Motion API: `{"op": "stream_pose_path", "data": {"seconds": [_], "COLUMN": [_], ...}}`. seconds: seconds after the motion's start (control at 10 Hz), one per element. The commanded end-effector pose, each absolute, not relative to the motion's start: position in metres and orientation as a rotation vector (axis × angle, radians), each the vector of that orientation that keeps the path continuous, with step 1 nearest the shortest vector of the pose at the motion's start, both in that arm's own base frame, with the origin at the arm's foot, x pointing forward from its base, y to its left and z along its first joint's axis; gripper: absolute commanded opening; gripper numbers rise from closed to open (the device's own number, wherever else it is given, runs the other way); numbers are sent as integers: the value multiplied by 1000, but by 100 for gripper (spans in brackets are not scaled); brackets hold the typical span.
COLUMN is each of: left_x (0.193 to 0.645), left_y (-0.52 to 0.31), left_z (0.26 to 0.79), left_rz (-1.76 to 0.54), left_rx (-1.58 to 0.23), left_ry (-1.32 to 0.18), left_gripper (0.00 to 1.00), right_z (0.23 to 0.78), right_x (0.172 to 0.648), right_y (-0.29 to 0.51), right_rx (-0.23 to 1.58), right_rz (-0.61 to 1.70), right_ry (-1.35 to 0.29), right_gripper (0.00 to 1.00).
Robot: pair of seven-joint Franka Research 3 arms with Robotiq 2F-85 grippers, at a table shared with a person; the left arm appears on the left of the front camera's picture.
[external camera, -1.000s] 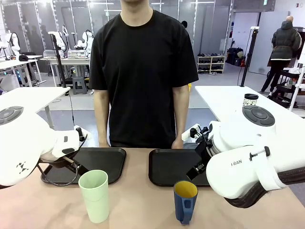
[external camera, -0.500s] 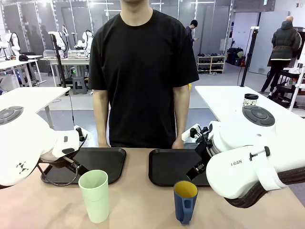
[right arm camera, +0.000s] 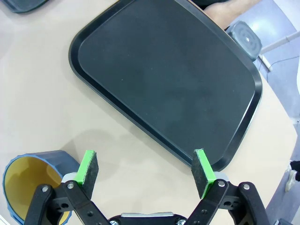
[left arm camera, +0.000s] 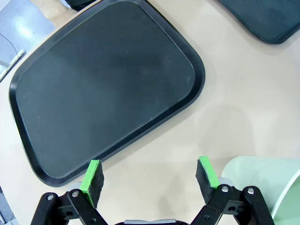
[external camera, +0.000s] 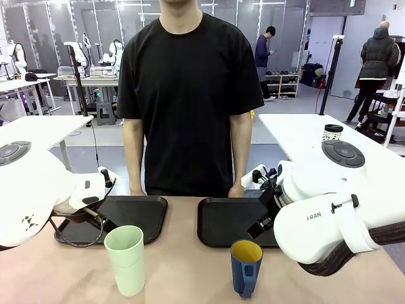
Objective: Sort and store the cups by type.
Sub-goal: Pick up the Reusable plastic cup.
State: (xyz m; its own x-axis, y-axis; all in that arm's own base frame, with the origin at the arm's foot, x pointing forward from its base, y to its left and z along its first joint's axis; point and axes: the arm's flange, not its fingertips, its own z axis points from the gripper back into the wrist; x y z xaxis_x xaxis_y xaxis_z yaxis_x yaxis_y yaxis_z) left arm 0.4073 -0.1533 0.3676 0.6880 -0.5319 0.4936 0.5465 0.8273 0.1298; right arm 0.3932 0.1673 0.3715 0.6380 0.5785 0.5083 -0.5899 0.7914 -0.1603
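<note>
One tumbler stands near-left on the table, before the left tray; the mug near-right, before the right tray. The left gripper and right gripper gape wide, empty.

tall pale green tumbler stands upright, front left. shorter dark blue mug, yellow inside, stands upright front right, handle toward camera.

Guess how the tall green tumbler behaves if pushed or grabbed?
The pale green tumbler is tall and narrower at base than rim, so a high push would probably tip it. It looks like plastic, likely light. Smooth, handleless walls may slip in a loose grip.
</note>
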Motion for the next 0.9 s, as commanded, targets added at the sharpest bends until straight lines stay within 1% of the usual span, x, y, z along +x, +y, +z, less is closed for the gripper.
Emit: {"op": "stream_pose_path", "data": {"seconds": [0.0, 0.1, 0.2, 0.3, 0.5, 0.8], "left_x": [407, 407, 410, 412, 411, 388], "left_y": [-153, -153, -154, -156, -163, -177], "left_z": [368, 368, 381, 404, 458, 506], "left_rz": [-602, -603, -560, -538, -474, -464], "left_rx": [-29, -28, 22, 34, 113, 133], "left_ry": [-544, -543, -554, -577, -685, -765], "left_gripper": [100, 100, 100, 100, 100, 100], "right_z": [372, 372, 398, 416, 478, 528], "right_x": [393, 393, 392, 390, 382, 356], "right_y": [167, 167, 168, 169, 171, 172], "right_rx": [22, 21, -19, -47, -96, -141], "right_rz": [665, 667, 670, 661, 615, 585], "right_ry": [-573, -573, -614, -638, -738, -820], "right_gripper": [100, 100, 100, 100, 100, 100]}}
